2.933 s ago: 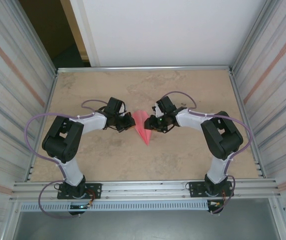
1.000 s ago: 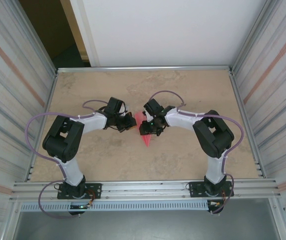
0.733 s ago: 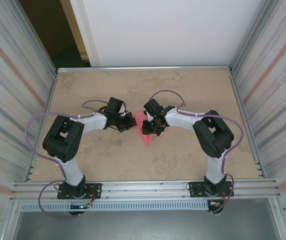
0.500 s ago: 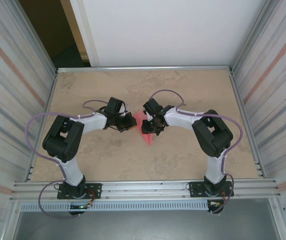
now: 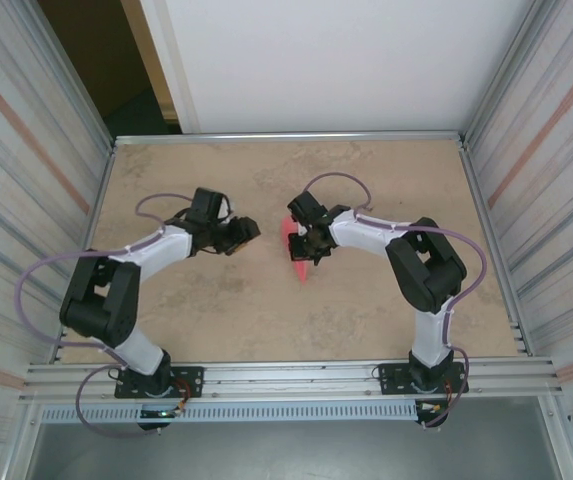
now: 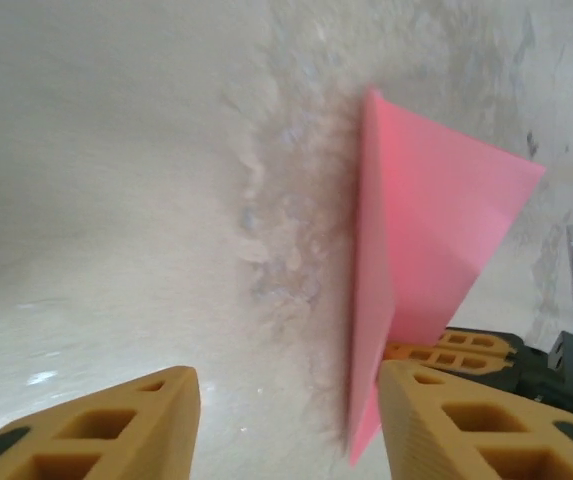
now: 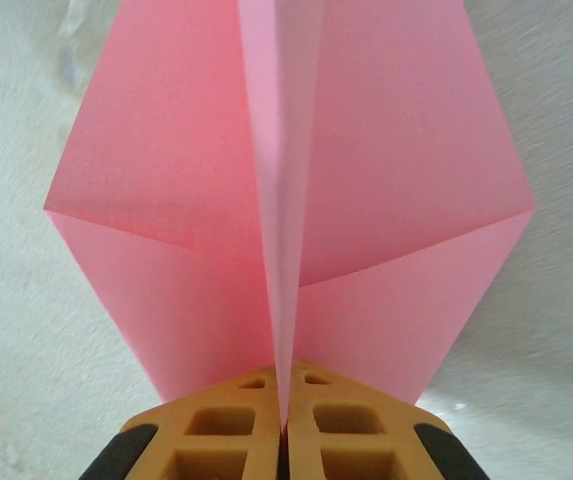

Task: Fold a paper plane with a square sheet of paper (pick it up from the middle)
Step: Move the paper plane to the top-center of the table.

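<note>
Withdrawn leftward, your left jaws gape empty; your right jaws pinch tight the centre crease of the pink-red folded paper plane (image 7: 286, 180) on the table (image 5: 386, 180). Tug carelessly and thin folds may spring open.

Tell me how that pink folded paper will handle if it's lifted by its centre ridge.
The paper plane looks thin and light, so it should lift easily. Its wings spread flat either side of the ridge pinched by the right pincer, so they will probably droop or flutter. The sharp creases likely stiffen it lengthwise.
</note>
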